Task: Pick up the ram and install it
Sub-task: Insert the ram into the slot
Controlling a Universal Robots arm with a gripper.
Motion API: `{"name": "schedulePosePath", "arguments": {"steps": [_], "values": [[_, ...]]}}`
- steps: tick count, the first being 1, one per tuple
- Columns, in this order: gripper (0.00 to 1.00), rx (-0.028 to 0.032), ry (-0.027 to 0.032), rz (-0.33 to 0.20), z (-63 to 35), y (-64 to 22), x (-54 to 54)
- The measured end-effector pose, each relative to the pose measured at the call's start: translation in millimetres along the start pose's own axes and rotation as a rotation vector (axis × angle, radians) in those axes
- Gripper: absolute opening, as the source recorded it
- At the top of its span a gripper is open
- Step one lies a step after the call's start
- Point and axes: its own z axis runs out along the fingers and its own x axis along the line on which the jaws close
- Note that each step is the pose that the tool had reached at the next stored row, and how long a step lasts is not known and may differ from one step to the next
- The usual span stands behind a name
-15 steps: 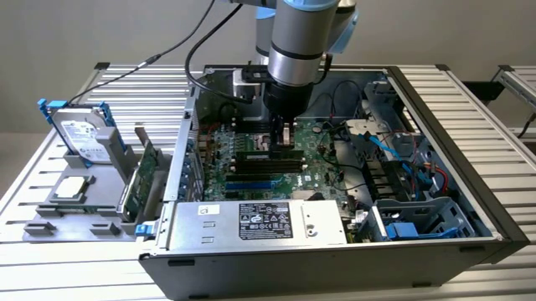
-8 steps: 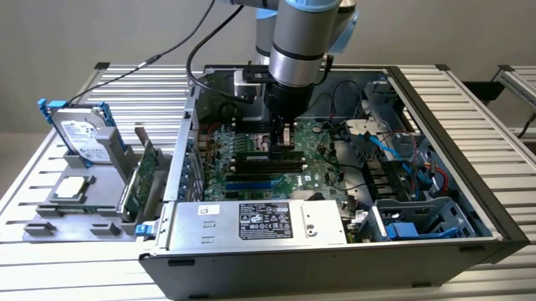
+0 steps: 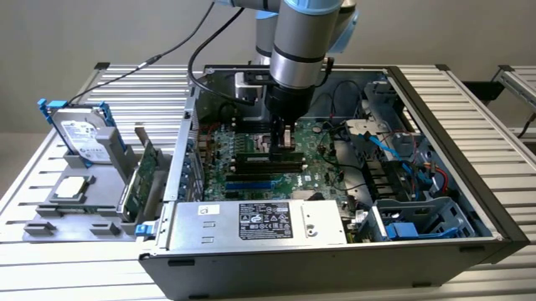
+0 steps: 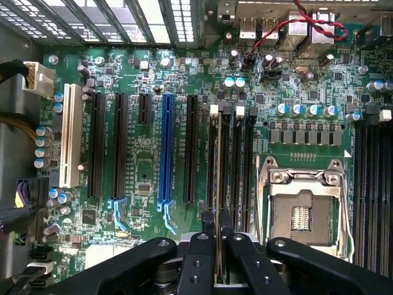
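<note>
- Your gripper (image 4: 218, 249) is clamping the ram (image 4: 217, 178) between its fingers (image 4: 198, 261), with the stick showing edge-on over the board (image 4: 141, 160).
- The ram is running along a black memory slot, and two more slots (image 4: 237, 166) are lying just beside it. You cannot tell whether it is seated.
- The CPU socket (image 4: 304, 212) is sitting just past those slots, its metal frame near the fingers.
- The blue slot (image 4: 164, 153) and the white slot (image 4: 70, 135) are lying on the ram's other side, apart from it.
- In the exterior view, your arm (image 3: 305, 37) is reaching down into the case (image 3: 469, 157), over the board's middle.
- Blue cables (image 3: 381, 147) are crowding the case toward the exterior view's right, and the power supply (image 3: 260, 219) is filling the case's near edge.
- A hard drive (image 3: 84, 135) and a card (image 3: 144, 172) are standing in a grey holder (image 3: 75, 219) on the table (image 3: 75, 282), outside the case.
</note>
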Motion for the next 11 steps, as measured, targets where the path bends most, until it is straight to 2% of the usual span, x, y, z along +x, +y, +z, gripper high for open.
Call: {"name": "schedulePosePath", "arguments": {"steps": [11], "values": [[0.14,-0.0014,0.0128,0.0,2.7,-0.3,0.3]]}}
